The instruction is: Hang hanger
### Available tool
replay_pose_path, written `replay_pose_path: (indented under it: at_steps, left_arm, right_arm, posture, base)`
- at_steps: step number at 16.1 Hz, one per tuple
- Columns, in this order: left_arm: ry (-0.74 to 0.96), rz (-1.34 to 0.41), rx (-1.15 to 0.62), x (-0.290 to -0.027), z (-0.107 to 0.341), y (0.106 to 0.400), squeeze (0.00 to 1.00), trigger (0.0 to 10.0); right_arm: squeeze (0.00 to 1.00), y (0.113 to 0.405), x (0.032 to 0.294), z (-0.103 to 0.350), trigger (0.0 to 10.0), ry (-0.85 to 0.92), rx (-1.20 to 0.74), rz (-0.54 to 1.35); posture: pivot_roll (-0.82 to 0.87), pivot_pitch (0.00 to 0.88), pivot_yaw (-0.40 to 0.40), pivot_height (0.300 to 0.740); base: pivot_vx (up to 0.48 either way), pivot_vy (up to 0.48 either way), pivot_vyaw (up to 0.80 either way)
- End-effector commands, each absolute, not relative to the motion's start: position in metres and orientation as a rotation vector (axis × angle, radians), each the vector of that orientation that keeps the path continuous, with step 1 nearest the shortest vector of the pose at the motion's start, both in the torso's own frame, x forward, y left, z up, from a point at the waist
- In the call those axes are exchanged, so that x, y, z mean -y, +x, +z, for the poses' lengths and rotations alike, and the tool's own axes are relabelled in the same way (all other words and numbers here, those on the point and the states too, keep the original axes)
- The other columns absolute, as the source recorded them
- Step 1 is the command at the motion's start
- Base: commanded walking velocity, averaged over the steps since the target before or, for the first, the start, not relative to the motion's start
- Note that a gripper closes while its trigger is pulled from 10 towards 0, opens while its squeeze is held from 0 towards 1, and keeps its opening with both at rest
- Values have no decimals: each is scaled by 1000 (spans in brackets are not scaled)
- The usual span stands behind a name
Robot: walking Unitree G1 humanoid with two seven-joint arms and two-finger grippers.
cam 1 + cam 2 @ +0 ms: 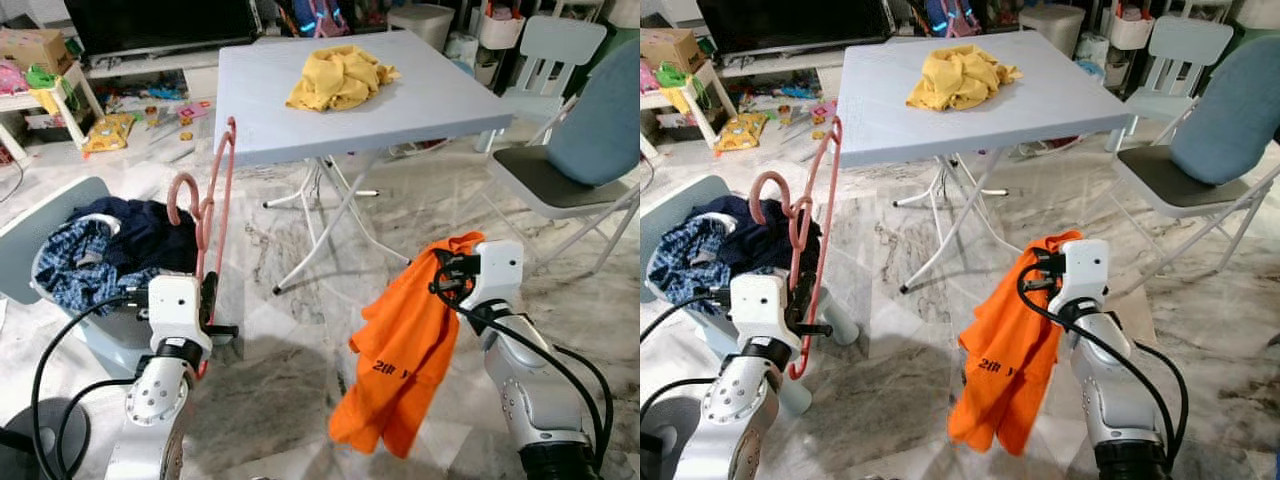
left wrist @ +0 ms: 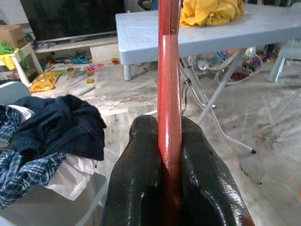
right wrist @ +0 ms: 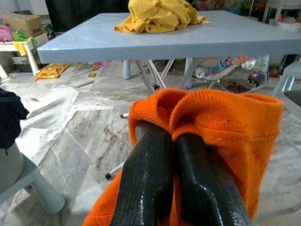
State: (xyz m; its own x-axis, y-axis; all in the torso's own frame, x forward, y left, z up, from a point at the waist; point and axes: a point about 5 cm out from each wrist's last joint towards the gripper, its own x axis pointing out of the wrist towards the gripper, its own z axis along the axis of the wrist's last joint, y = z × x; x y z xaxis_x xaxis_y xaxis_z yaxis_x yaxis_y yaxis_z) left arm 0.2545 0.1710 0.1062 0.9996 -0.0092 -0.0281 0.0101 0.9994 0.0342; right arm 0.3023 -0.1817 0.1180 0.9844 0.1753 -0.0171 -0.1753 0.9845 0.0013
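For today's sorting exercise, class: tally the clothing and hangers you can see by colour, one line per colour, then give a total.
Orange: 1, the orange shirt held by the right gripper
Yellow: 1, the yellow garment on the table
Pink: 1, the pink hanger held by the left gripper
Blue: 2, the dark navy garment and the blue plaid garment
Total: 5

The two eye views are looking forward and down from the robot's head, both seeing the grey table (image 1: 350, 95) and the marble floor (image 1: 290, 250) (one sits slightly to the side). Each wrist view is looking very close along its own black fingers (image 2: 141, 188) toward that table.
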Motion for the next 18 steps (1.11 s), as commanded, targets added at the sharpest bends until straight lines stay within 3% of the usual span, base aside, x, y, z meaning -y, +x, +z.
replay_pose_path:
  at_steps: [1, 5, 14, 18]
  left_arm:
    - [34, 13, 18, -176, 115, 254, 0, 10000]
    - [33, 5, 17, -177, 114, 254, 0, 10000]
    - [84, 54, 0, -194, 110, 239, 0, 10000]
    - [108, 32, -5, -193, 104, 237, 0, 10000]
  right_arm:
    - [0, 304, 175, 131, 10000, -3, 32, 208]
    - [0, 299, 166, 134, 10000, -5, 64, 242]
    - [0, 280, 186, 121, 10000, -14, -10, 212]
    - [0, 279, 181, 118, 10000, -67, -41, 252]
  posture:
    - [-67, 5, 37, 740]
    - [-70, 13, 39, 740]
    - [-43, 0, 42, 740]
    - [-33, 0, 48, 740]
  base:
    - [304, 0, 0]
    - [309, 0, 0]
    - [346, 0, 0]
    - [363, 0, 0]
